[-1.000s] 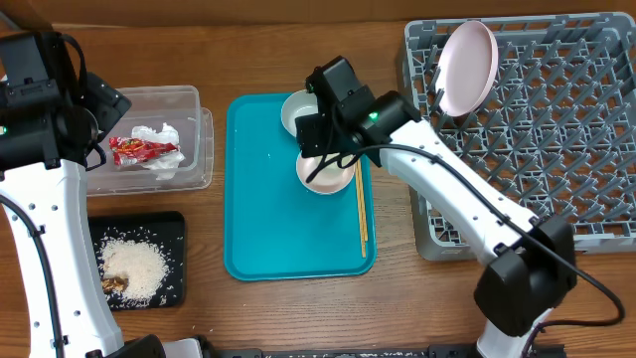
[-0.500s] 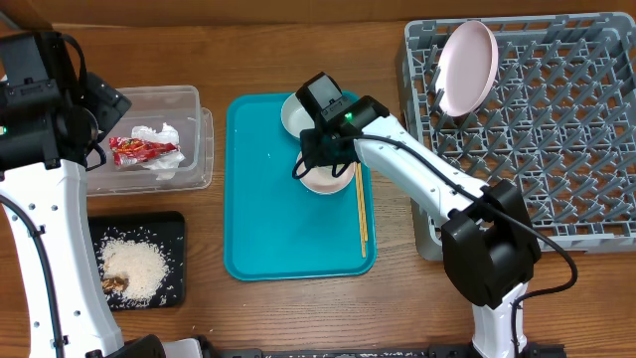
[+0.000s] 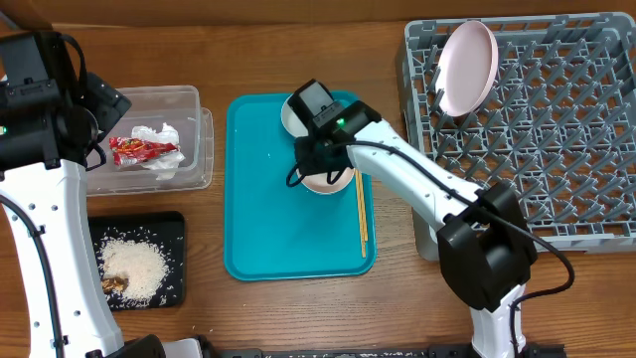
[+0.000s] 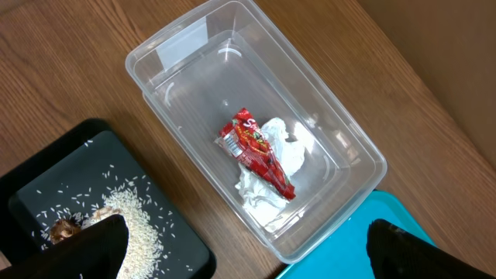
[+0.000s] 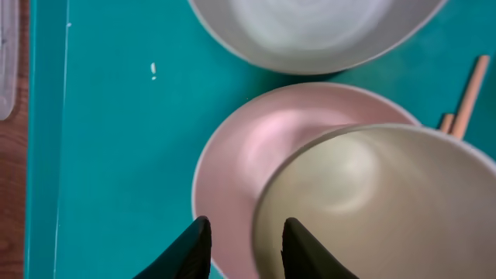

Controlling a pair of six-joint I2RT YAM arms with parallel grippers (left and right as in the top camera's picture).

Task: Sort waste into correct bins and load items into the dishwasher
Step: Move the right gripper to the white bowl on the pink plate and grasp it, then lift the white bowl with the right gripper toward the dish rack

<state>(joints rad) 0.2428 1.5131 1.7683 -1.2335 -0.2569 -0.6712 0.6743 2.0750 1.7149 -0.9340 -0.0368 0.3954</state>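
Overhead: bright, even, diffuse light from above. Only soft, short shadows, e.g. under the right arm point(image 3: 417, 179) on the teal tray point(image 3: 258, 229). Sharp edge to edge, nothing blown out.
Left wrist: sharp too. Small glare streaks on the clear tub point(image 4: 232, 54). Fingers point(image 4: 97, 244) of the left gripper point(image 4: 246, 249) are dark, soft blobs at the bottom edge.
Right wrist: very close. Saucer point(image 5: 248, 147) and cup point(image 5: 372, 201) are slightly soft with a broad sheen. Right gripper point(image 5: 248, 232) fingers point(image 5: 194, 248) are black and defocused.
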